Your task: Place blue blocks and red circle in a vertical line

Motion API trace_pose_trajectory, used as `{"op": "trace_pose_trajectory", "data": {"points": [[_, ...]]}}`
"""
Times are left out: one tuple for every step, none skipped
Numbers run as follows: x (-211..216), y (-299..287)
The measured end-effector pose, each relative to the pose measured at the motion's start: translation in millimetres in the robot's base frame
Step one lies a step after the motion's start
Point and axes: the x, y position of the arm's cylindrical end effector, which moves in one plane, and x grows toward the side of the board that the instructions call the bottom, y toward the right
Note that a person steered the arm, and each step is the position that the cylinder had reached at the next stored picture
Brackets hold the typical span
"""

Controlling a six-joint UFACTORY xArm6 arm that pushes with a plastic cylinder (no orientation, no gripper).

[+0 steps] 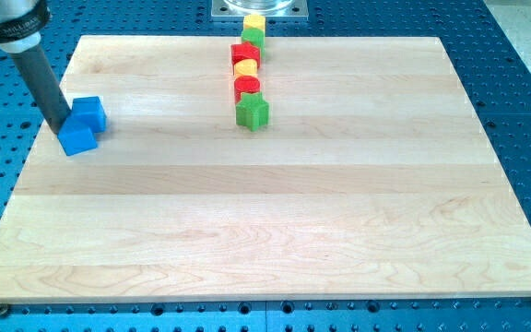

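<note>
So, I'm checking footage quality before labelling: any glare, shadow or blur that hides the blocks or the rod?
In the camera view, lighting is even and sharp; the wooden board shows only a soft sheen, no glare. My tip is partly hidden at the left edge of the two blue blocks, so contact is likely. The red circle and green star read clearly.

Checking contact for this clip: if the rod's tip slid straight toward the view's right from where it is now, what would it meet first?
My tip already sits against the two blue blocks, so it would push them first. Farther right, the green star lies roughly in line, though depth is uncertain.
</note>
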Motion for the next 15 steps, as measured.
{"op": "trace_pose_trajectory", "data": {"points": [[30,1],[81,9],[93,48],[62,54],[64,30],[40,59],[0,58],[0,32],[-15,67],[-63,73],[-85,76],[28,127],[75,225],[33,317],[-17,362]]}}
